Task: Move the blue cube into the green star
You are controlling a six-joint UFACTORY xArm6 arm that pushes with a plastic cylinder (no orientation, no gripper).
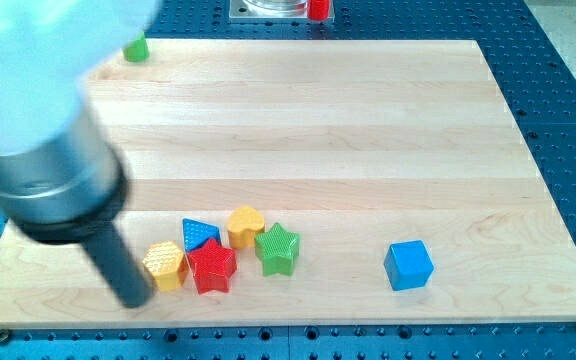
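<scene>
The blue cube (409, 265) sits alone near the view's bottom right on the wooden board (368, 120). The green star (277, 249) lies left of it, at the right end of a cluster. My tip (135, 300) is at the bottom left, just left of the yellow hexagon (165, 265) and far left of the blue cube. The rod rises up and left into the large blurred arm body.
A red star (212, 266), a blue triangle (199, 234) and a yellow heart (245, 226) crowd around the green star's left. A small green block (136, 48) sits at the top left. A red object (318, 9) stands beyond the top edge.
</scene>
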